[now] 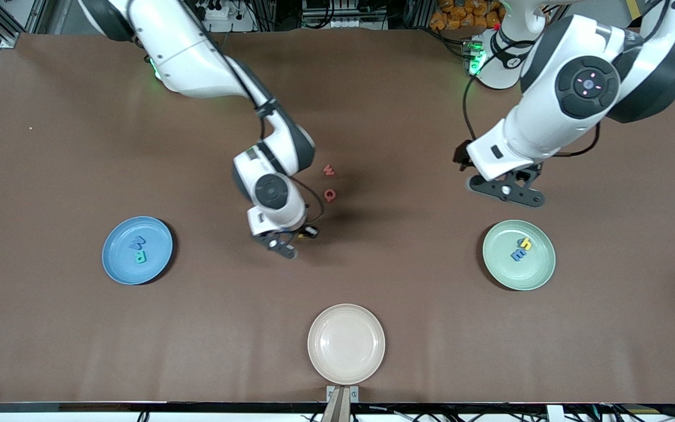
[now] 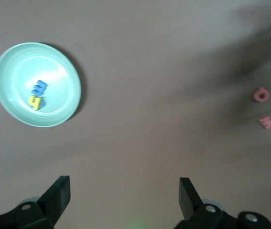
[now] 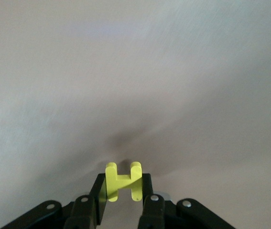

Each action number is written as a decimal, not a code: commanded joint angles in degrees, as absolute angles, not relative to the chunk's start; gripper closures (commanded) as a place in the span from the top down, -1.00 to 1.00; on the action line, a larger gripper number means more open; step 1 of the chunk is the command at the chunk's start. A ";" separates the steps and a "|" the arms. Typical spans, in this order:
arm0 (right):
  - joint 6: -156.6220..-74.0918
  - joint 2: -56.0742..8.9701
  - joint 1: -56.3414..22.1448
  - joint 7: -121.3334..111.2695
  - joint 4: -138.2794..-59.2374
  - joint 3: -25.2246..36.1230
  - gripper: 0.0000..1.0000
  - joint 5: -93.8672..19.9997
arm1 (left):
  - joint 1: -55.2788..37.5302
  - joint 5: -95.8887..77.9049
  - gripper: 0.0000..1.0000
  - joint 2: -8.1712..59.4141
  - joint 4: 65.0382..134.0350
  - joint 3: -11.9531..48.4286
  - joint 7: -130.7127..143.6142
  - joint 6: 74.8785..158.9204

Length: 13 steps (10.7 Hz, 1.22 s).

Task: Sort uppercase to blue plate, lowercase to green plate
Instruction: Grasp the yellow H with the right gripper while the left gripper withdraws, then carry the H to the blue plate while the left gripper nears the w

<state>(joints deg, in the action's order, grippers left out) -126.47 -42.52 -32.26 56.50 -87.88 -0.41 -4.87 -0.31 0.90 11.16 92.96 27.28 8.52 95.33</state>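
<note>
Right wrist view: the yellow H (image 3: 123,182) is pinched between the closed fingers of the right end effector (image 1: 290,239), held over bare tabletop (image 1: 372,105) between the blue plate (image 1: 116,269) and the green plate (image 1: 539,275). The blue M (image 1: 137,241) and teal R (image 1: 139,255) are seen on the blue plate. The yellow h (image 1: 525,242) and blue m (image 1: 518,254) are seen on the green plate. The red w (image 1: 329,170) and red Q (image 1: 330,194) are left on the tabletop. The left end effector (image 2: 125,191) is held wide open and empty, moving above the tabletop near the green plate.
</note>
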 commanded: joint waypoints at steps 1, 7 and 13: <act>-121.66 -39.12 -27.80 47.68 -89.30 -1.14 -1.00 -4.40 | -1.49 -3.32 1.00 10.10 94.39 29.61 11.76 96.67; -115.40 -36.83 -9.70 11.66 -89.82 -1.05 -1.00 -4.13 | -11.06 -3.25 1.00 14.06 98.60 35.86 36.29 109.31; -114.79 -37.09 0.17 -4.91 -92.19 -1.05 -1.00 -1.85 | -20.73 6.22 1.00 23.35 102.83 36.47 58.22 125.22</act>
